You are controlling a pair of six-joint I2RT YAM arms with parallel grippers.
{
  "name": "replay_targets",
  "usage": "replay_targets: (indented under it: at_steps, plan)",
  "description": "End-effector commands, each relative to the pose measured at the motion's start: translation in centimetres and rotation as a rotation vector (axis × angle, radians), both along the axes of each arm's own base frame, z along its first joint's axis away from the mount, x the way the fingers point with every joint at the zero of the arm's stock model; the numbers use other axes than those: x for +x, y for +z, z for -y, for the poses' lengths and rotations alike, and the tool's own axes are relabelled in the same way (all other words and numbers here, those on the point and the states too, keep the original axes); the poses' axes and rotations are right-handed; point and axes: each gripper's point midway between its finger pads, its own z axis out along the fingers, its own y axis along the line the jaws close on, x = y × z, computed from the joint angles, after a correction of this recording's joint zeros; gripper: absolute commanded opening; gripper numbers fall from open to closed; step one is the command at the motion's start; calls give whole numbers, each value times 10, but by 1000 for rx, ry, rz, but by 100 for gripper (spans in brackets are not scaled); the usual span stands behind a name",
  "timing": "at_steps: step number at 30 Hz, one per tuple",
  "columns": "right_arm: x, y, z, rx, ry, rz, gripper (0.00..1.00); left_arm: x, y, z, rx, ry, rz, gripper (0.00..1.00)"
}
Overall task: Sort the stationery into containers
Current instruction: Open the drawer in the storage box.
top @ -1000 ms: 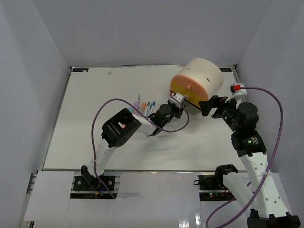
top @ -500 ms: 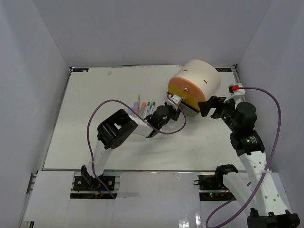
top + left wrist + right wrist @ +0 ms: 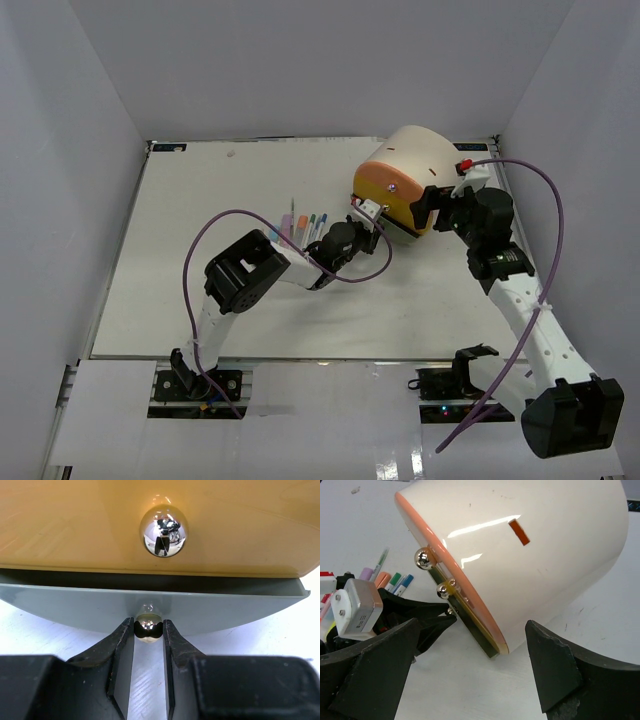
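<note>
Three drawers, pink, yellow and grey, front one cream organiser (image 3: 425, 160), which lies on its side at the far right of the table (image 3: 200, 250). Grey drawer (image 3: 150, 607): out a crack beneath the yellow, its knob (image 3: 148, 622) pinched in the left gripper (image 3: 148, 626). Pens (image 3: 305, 222): a row just left of the organiser, unsorted. Right gripper (image 3: 432, 208): spread wide, newly swung in toward the organiser's body, which has slid slightly leftward. This is probably to brace it so that the drawer alone comes out.

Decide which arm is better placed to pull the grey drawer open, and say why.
Left. The left pincer is shut on the knob of the grey drawer. The right pincer stands open short of the cream organiser, away from that knob, likely better for steadying it.
</note>
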Motion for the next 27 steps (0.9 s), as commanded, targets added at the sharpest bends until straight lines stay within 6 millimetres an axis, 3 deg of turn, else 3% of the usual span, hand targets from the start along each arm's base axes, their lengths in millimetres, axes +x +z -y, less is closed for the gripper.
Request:
replay_targets:
  at_steps: [1,5,27]
  plan:
    - [20,57,3,-43,-28,198,92,-1,27,-1,-30,-3,11,19]
    - [26,60,3,-59,-45,210,92,-2,26,0,-29,-9,8,19]
    - [52,34,6,-101,-166,188,92,-15,19,-13,-39,-14,-39,18]
